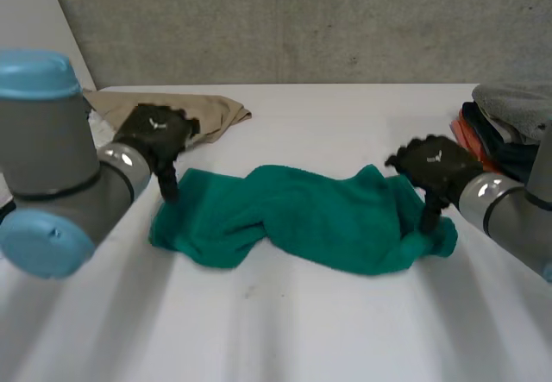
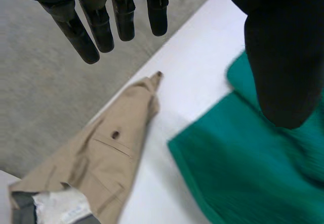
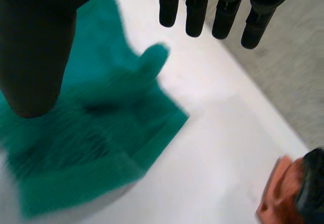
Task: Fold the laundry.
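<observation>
Head view, L hand [image 1: 153,132], R hand [image 1: 435,165] splayed at towel [image 1: 319,214] ends, clothes pile [image 1: 509,128] cropped

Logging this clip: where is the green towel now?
In the head view the green towel lies crumpled in the middle of the table, left hand at one end, right hand at the other.

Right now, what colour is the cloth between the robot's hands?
The cloth is plain teal green, best seen in the head view.
</observation>
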Available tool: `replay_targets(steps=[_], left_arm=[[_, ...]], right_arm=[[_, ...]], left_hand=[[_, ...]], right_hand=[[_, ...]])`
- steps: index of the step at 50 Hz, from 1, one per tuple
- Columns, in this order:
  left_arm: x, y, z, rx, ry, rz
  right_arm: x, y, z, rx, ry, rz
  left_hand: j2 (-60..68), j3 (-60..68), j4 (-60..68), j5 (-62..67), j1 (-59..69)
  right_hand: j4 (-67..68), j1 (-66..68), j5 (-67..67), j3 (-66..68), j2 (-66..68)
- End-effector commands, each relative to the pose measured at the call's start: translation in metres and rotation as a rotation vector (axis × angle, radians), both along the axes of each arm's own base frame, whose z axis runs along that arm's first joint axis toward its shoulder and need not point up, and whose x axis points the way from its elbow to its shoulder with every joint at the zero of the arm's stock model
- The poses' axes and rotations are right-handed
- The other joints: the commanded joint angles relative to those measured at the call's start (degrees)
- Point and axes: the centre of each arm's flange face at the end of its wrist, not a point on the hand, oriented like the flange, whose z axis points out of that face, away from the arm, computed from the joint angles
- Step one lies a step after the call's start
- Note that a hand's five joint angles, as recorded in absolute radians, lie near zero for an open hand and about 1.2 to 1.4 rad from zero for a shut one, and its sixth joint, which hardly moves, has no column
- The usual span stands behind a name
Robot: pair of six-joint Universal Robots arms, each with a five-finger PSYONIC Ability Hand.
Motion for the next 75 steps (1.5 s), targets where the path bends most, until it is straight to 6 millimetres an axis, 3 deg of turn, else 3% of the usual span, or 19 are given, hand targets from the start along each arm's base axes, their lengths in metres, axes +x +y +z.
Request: replay_targets(steps=[1, 14, 18, 22, 24, 28, 33, 37, 39, 43, 44, 46, 47, 48, 54, 67, 72, 73, 75], left_arm=[[-0.009, -0.049, -0.032, 0.022, -0.021, -0.019], [-0.02, -0.074, -0.098, 0.135, -0.27, -0.108], [-0.02, -0.069, -0.105, 0.176, -0.317, -0.098], [-0.031, -0.065, -0.099, 0.128, -0.322, -0.098], [-0.035, -0.069, -0.09, 0.078, -0.302, -0.085], [-0.044, -0.088, -0.04, -0.15, -0.206, 0.012], [-0.036, -0.095, 0.071, -0.481, 0.084, 0.179], [-0.031, -0.085, 0.116, -0.604, 0.243, 0.179], [-0.032, -0.082, 0.118, -0.608, 0.263, 0.15], [-0.038, -0.072, 0.089, -0.495, 0.228, 0.047], [-0.041, -0.069, 0.073, -0.437, 0.207, -0.001], [-0.044, -0.067, 0.055, -0.375, 0.191, -0.044], [-0.045, -0.065, 0.037, -0.305, 0.173, -0.075], [-0.044, -0.064, 0.029, -0.27, 0.164, -0.082], [-0.031, -0.058, -0.004, -0.086, 0.136, -0.053], [-0.014, -0.04, -0.002, 0.006, 0.194, -0.073], [-0.014, -0.041, -0.008, 0.014, 0.187, -0.073], [-0.015, -0.042, -0.01, 0.014, 0.186, -0.075], [-0.016, -0.044, -0.014, 0.022, 0.181, -0.075]], right_arm=[[0.022, -0.03, -0.002, -0.076, -0.075, 0.023], [0.05, -0.075, -0.055, -0.077, 0.092, 0.149], [0.053, -0.079, -0.072, -0.047, 0.113, 0.16], [0.057, -0.093, -0.075, -0.087, 0.097, 0.133], [0.058, -0.099, -0.07, -0.11, 0.076, 0.118], [0.06, -0.12, -0.023, -0.252, -0.017, 0.048], [0.041, -0.136, 0.091, -0.516, -0.274, -0.158], [0.031, -0.122, 0.152, -0.632, -0.447, -0.166], [0.03, -0.113, 0.157, -0.62, -0.467, -0.146], [0.031, -0.094, 0.134, -0.481, -0.433, -0.082], [0.034, -0.088, 0.117, -0.411, -0.418, -0.052], [0.036, -0.085, 0.094, -0.331, -0.394, -0.032], [0.038, -0.081, 0.072, -0.249, -0.366, -0.022], [0.038, -0.081, 0.061, -0.215, -0.352, -0.025], [0.038, -0.081, 0.007, -0.024, -0.242, -0.041], [0.056, -0.099, -0.073, 0.119, -0.096, -0.003], [0.064, -0.097, -0.075, 0.12, -0.105, 0.005], [0.066, -0.098, -0.067, 0.113, -0.121, 0.006], [0.07, -0.095, -0.038, 0.084, -0.166, 0.009]], left_hand=[[-1.2, -1.3, -0.8, -0.5, -1.5], [-2.9, -2.9, -2.5, -2.1, -3.2], [11.8, 11.8, 12.3, 12.6, 11.6], [64.8, 64.8, 65.3, 65.6, 64.5], [65.0, 65.0, 65.5, 65.8, 64.8], [65.0, 65.0, 65.5, 65.8, 64.8], [65.0, 65.0, 65.5, 65.8, 64.8], [65.0, 65.0, 65.5, 65.8, 64.8], [65.0, 65.0, 65.5, 65.8, 64.8], [65.0, 65.0, 65.5, 65.8, 64.8], [46.1, 46.0, 46.5, 46.8, 45.8], [23.8, 23.7, 24.2, 24.5, 23.5], [12.0, 12.0, 12.5, 12.8, 11.7], [10.1, 10.0, 10.5, 10.8, 9.8], [3.0, 2.9, 3.4, 3.8, 2.7], [2.0, 1.9, 2.4, 2.7, 1.7], [1.8, 1.8, 2.2, 2.6, 1.5], [1.8, 1.8, 2.2, 2.6, 1.5], [1.3, 1.3, 1.7, 2.1, 1.0]], right_hand=[[-3.1, -3.3, -1.2, -2.6, -2.5], [2.9, 2.7, 4.8, 3.5, 3.5], [11.0, 10.8, 12.8, 11.5, 11.6], [63.4, 63.2, 65.3, 64.0, 64.0], [65.2, 65.0, 67.1, 65.7, 65.8], [65.2, 65.0, 67.1, 65.7, 65.8], [65.2, 65.0, 67.1, 65.7, 65.8], [65.2, 65.0, 67.1, 65.7, 65.8], [65.2, 65.0, 67.1, 65.7, 65.8], [65.2, 65.0, 67.1, 65.7, 65.8], [65.2, 65.0, 67.1, 65.7, 65.8], [40.1, 39.9, 42.0, 40.7, 40.7], [1.6, 1.4, 3.5, 2.2, 2.2], [-3.7, -3.9, -1.9, -3.2, -3.1], [-1.6, -1.8, 0.3, -1.1, -1.0], [13.7, 13.5, 15.6, 14.2, 14.3], [48.5, 48.3, 50.3, 49.0, 49.1], [65.0, 64.8, 66.9, 65.6, 65.6], [65.2, 65.0, 67.1, 65.7, 65.8]])
